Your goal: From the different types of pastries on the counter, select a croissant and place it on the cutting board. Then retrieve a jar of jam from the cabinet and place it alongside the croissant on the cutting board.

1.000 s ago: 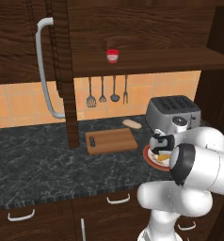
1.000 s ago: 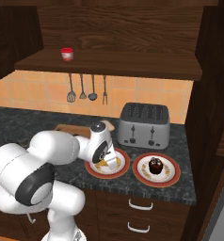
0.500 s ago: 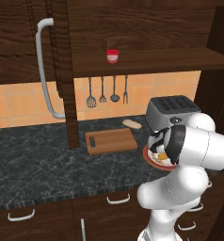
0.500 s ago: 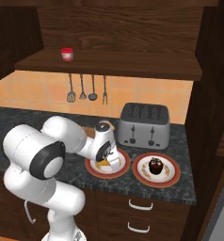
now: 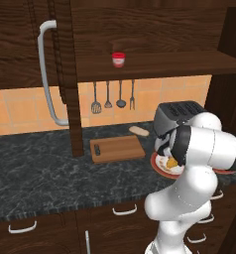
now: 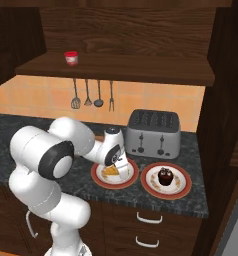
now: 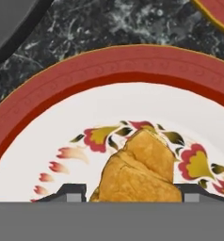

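Gripper (image 7: 132, 197) low over the red-rimmed plate (image 7: 48, 94) near the worktop's (image 5: 35, 168) front edge; flaky golden croissant (image 7: 140, 172) sits between its fingers (contact unclear, cannot tell if clenched). Flat wooden board (image 5: 117, 148) lies bare; jam jar (image 5: 118, 59) on the shelf.

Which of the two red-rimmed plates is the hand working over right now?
The plate carrying the golden croissant, nearer the cutting board. The other plate, beside it, holds the dark cupcake.
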### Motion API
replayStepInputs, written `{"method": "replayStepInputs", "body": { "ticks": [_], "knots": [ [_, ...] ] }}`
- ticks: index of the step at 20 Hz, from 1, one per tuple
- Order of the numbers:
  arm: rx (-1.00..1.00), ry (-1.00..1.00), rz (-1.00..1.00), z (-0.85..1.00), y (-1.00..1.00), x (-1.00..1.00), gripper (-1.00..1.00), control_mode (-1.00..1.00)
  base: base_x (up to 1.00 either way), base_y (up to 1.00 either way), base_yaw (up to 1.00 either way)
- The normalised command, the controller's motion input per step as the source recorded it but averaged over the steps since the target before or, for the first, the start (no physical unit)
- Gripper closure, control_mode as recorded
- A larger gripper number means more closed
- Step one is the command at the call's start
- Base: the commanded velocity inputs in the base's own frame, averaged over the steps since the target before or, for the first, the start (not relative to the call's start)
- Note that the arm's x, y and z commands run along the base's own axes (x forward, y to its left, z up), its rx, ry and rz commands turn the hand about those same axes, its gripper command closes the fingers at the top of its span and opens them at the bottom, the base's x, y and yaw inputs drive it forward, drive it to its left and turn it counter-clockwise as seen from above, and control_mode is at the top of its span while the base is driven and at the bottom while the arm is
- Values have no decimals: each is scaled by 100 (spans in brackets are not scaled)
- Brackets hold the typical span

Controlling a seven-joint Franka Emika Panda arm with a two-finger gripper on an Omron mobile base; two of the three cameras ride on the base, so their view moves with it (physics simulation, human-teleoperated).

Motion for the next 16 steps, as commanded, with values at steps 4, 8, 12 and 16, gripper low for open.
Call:
{"method": "replayStepInputs", "body": {
  "ticks": [4,8,12,16],
  "knots": [
    [1,0,0,-7,0,0,100,-100,0,0,0],
    [0,-3,0,30,2,-4,100,-100,0,0,0],
    [0,6,-4,52,26,16,100,-100,0,0,0],
    [0,21,-5,37,48,43,100,-100,0,0,0]
  ]
}}
